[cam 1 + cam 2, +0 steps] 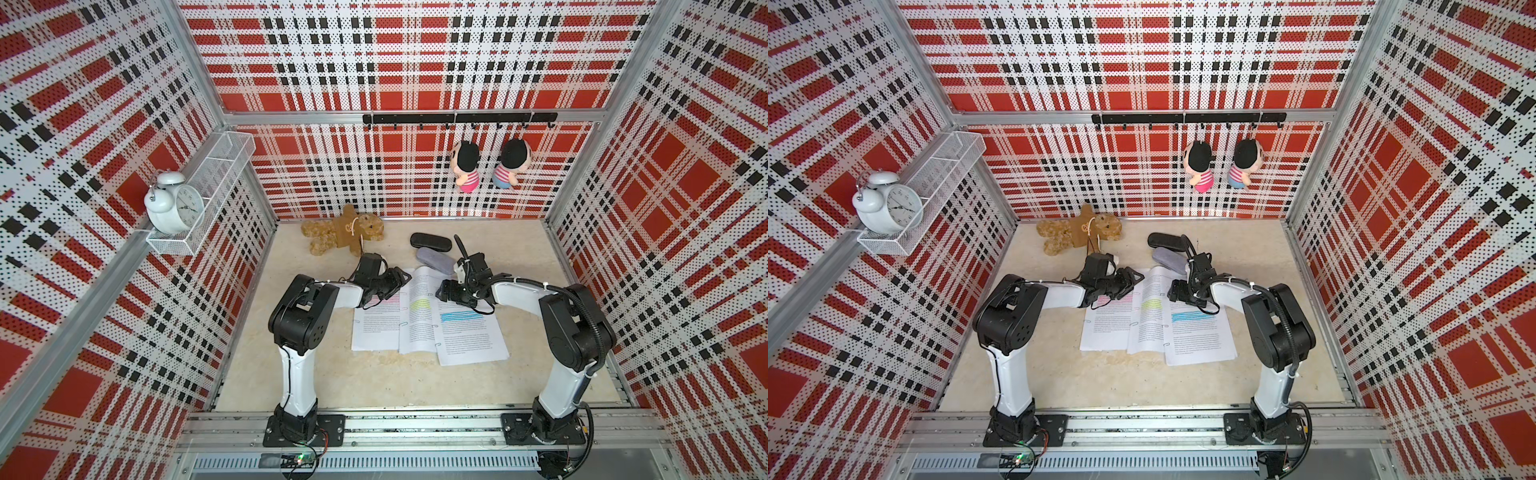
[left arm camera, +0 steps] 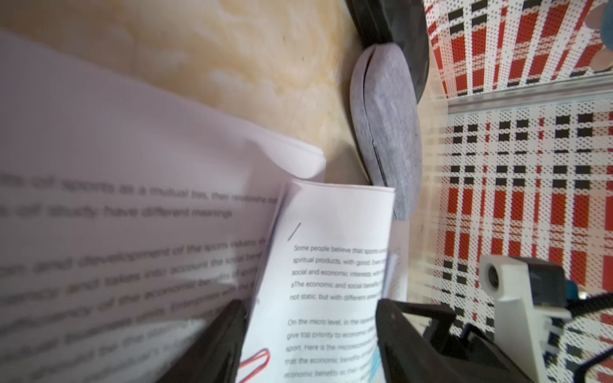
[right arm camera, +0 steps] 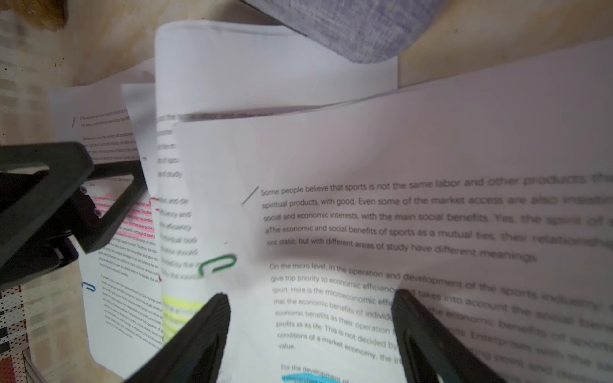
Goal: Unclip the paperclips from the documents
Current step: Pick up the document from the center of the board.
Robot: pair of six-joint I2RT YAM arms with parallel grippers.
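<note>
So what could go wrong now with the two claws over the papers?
1. The green paperclip is tiny beside the right gripper, so it might pinch paper too and crumple it.
2. The documents overlap, so tugging one clip could drag the others along.
3. The left gripper is close by over the same papers, so the two might bump.

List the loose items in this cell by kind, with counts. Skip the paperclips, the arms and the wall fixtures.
Documents: 3
Cases: 2 (black case, grey case)
Hanging dolls: 2
Teddy bear: 1
Alarm clock: 1
Total: 9
</note>
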